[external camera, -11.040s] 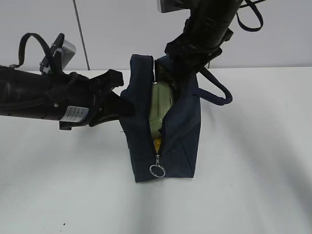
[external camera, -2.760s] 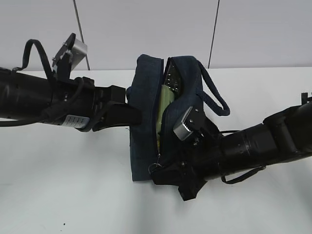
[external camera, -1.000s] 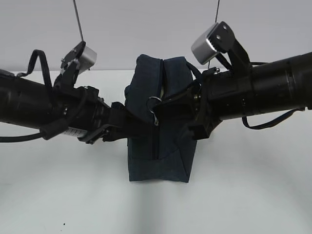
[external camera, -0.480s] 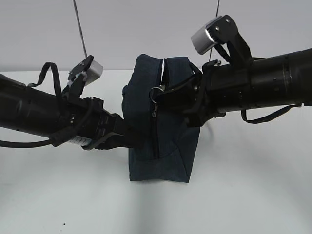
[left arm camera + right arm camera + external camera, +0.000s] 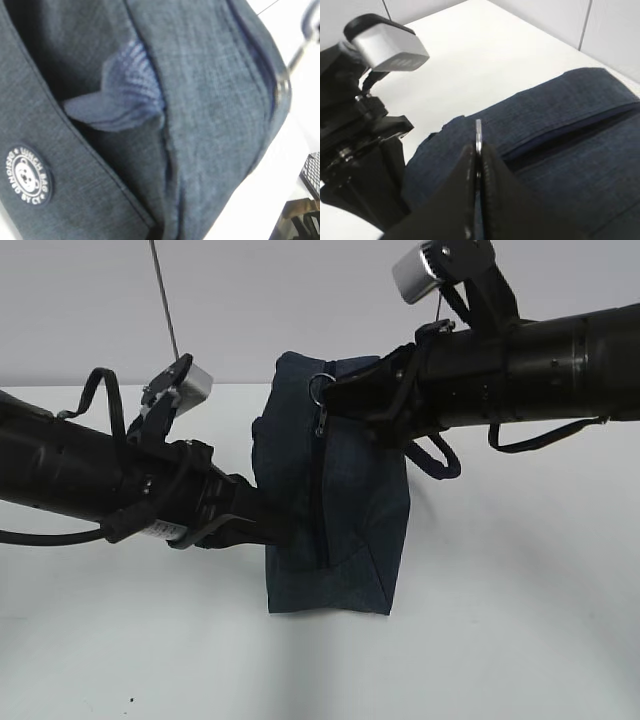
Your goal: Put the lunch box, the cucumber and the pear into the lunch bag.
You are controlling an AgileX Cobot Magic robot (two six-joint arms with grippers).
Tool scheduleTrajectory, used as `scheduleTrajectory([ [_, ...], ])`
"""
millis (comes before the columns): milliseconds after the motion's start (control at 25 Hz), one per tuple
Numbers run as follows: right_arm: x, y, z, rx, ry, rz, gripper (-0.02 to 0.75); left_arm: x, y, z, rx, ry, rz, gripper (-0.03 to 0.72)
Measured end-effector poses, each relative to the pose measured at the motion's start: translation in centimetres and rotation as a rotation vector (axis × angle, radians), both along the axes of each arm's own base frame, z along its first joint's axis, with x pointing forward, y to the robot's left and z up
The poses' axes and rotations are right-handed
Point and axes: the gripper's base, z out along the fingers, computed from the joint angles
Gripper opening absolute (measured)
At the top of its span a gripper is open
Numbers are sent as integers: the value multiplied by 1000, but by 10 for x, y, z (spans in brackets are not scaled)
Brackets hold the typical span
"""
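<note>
A: Position of the bag (image 5: pixel 345 510)?

B: Upright on the white table (image 5: pixel 520 600), mid-frame in the exterior view, zipper side toward the camera. The zipper seam runs closed up the front face to the pull, just short of the top edge.

A: Right gripper (image 5: pixel 477 165)?

B: At the bag's top edge. The right wrist view shows both fingers pressed together on the silver ring pull (image 5: pixel 478 135), which stands on edge between them. Jaws clamped on the ring.

A: Left gripper (image 5: pixel 275 525)?

B: Against the bag's left side, low down. Its fingertips are hidden by fabric in the exterior view, and the left wrist view shows only navy cloth, a bunched fold and a round bear badge (image 5: pixel 28 176). I cannot tell how its jaws stand.

A: Handle?

B: The loop handle (image 5: pixel 440 455) hangs on the bag's right side, below the right arm.
</note>
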Motion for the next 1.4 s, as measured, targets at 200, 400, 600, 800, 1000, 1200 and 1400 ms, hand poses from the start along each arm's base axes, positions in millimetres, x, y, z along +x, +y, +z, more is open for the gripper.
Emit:
scheduleTrajectory([
  [200, 19, 1, -5, 12, 12, -23, 6, -2, 0, -1, 23, -12, -36, -6],
  [400, 46, -4, -9, 37, 20, -48, 6, -4, 0, -1, 29, -13, -70, -6],
  [600, 75, -13, -13, 90, 43, -61, 6, -7, 0, -1, 25, -3, -113, -6],
  [800, 106, -17, -22, 123, 67, -81, 6, -11, -1, -1, 22, 8, -161, -6],
  [1000, 134, -16, -33, 164, 101, -84, 6, -13, -1, -1, 27, 9, -180, -6],
  [1200, 157, -22, -47, 160, 172, -85, 6, -14, -1, -1, 26, 11, -189, -6],
  [1400, 166, -31, -53, 181, 218, -78, 6, -14, -1, -1, 26, 12, -190, -7],
])
